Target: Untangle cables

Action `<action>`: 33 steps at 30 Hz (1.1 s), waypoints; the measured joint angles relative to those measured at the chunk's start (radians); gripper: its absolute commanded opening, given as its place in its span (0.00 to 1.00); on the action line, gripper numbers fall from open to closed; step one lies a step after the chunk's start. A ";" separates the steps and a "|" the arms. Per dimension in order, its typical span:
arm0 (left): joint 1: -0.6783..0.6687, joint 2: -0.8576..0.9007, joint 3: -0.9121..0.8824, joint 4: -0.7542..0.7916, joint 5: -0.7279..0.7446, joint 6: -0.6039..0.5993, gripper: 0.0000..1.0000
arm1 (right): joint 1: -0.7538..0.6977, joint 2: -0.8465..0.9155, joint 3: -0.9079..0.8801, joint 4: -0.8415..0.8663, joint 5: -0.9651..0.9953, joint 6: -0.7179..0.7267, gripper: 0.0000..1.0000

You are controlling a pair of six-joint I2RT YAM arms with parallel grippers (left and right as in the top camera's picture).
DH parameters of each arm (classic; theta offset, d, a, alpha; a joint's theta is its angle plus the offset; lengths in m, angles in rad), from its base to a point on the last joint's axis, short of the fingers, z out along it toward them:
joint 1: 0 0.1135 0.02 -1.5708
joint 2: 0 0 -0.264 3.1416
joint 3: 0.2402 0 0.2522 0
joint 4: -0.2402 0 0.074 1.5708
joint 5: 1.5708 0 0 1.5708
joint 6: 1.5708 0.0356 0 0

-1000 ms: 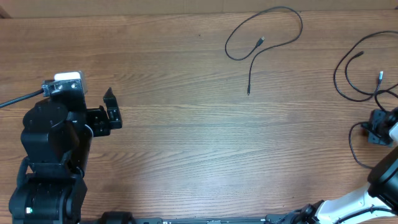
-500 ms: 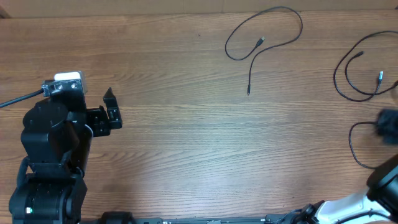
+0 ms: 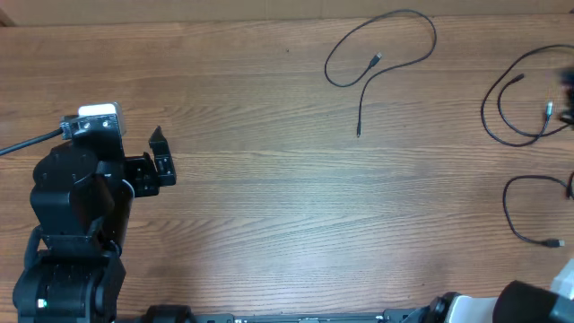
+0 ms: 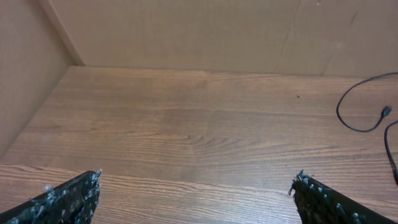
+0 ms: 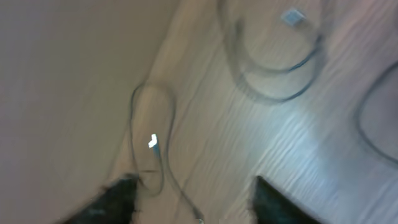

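Note:
Three thin black cables lie apart on the wooden table. One cable [image 3: 386, 45] loops at the far middle, and its loop also shows at the right of the left wrist view as a cable [image 4: 360, 118]. A second cable [image 3: 504, 112] curls at the far right, and a third cable [image 3: 520, 211] lies near the right front. My left gripper [image 3: 161, 154] rests open at the left, far from all of them, with bare wood between its fingers [image 4: 196, 199]. My right gripper [image 5: 196, 202] is blurred and open above a cable strand [image 5: 155, 149] with a white plug.
A tan wall [image 4: 186, 31] borders the table's far side. The left arm's base [image 3: 72, 224] fills the near left corner. The right arm's white base [image 3: 502, 305] sits at the near right edge.
My right gripper has opened and let go of the near-right cable, then swept away toward the far right edge. That cable now lies loose on the table. The left arm is still.

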 measured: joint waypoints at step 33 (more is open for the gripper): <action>0.000 0.000 0.000 0.000 0.000 0.000 0.99 | 0.425 -0.286 -0.008 -0.375 0.404 0.145 1.00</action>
